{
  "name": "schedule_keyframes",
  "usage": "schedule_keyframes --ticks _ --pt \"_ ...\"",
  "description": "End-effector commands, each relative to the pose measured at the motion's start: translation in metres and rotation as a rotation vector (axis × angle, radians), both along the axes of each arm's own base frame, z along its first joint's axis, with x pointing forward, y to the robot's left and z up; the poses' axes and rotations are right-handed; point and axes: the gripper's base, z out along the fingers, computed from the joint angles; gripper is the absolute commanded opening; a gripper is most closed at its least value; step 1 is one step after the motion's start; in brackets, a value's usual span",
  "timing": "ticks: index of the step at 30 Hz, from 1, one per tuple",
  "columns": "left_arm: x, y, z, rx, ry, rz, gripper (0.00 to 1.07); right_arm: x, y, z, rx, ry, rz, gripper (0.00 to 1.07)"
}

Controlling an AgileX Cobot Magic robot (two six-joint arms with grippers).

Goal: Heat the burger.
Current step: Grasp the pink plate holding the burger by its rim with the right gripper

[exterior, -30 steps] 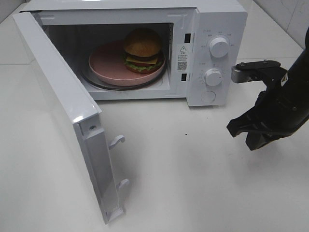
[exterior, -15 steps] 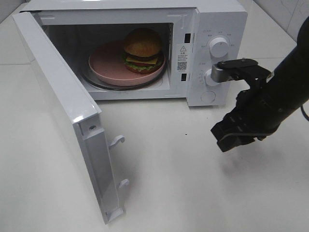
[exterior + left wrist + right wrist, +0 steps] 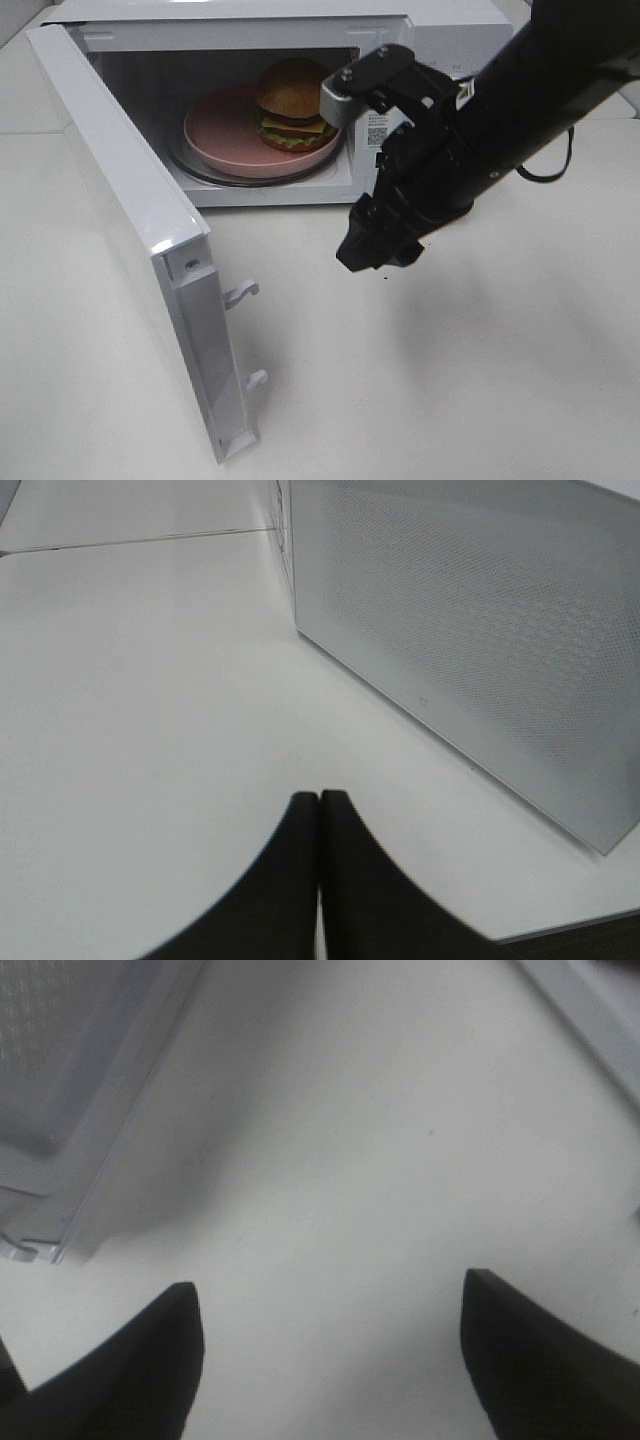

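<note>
1. The burger (image 3: 295,100) sits on the right part of a pink plate (image 3: 220,135) inside the microwave (image 3: 280,192), whose door (image 3: 120,200) stands wide open at the left.
2. The right gripper (image 3: 330,1288) hangs spread and empty over the bench (image 3: 450,380), just in front of the microwave.
3. The left gripper (image 3: 318,810) is pressed together, holding nothing.

White tabletop (image 3: 500,400) — smooth, softly shadowed, evenly lit

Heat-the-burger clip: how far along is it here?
Done: the burger sits on the pink plate inside the microwave. In hand: the right gripper, open and empty, hovers in front of the microwave, whose door stands open. Left: shutting the door and starting the heat.
</note>
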Motion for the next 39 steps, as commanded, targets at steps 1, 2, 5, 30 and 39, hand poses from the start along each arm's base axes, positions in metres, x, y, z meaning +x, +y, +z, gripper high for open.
schedule_keyframes --ticks 1,2,5,30,39 --pt "0.0 0.0 0.0 -0.011 -0.019 0.004 0.0 0.006 0.015 0.022 -0.013 -0.134 0.114 0.69" --pt "0.0 0.0 0.0 -0.011 -0.019 0.004 0.0 0.006 0.015 0.022 -0.013 -0.134 0.114 0.69" --pt "0.0 0.0 0.0 -0.011 -0.019 0.004 0.0 0.008 0.023 0.032 -0.023 -0.217 0.171 0.69" --pt "0.0 0.0 0.0 -0.011 -0.019 0.004 0.0 0.045 0.101 0.005 -0.244 -0.527 0.497 0.69" --pt "0.0 0.0 0.0 -0.011 -0.019 0.004 0.0 0.061 0.116 -0.013 -0.269 -0.521 0.496 0.69"
